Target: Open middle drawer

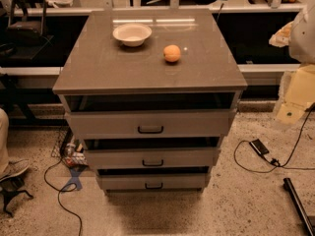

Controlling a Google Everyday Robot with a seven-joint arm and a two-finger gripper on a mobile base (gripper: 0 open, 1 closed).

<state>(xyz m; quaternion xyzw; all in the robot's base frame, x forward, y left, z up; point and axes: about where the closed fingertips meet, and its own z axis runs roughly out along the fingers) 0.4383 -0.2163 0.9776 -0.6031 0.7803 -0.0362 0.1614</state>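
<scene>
The middle drawer is the second of three grey-brown fronts in a cabinet at the centre of the camera view. It has a small black handle and a dark gap above its front. The top drawer and the lowest drawer show similar dark gaps. My gripper is a pale blurred shape at the right edge, well to the right of the cabinet and touching nothing.
A white bowl and an orange sit on the cabinet top. Black cables and a dark bar lie on the speckled floor at right. Clutter, a cable and a shoe lie at left.
</scene>
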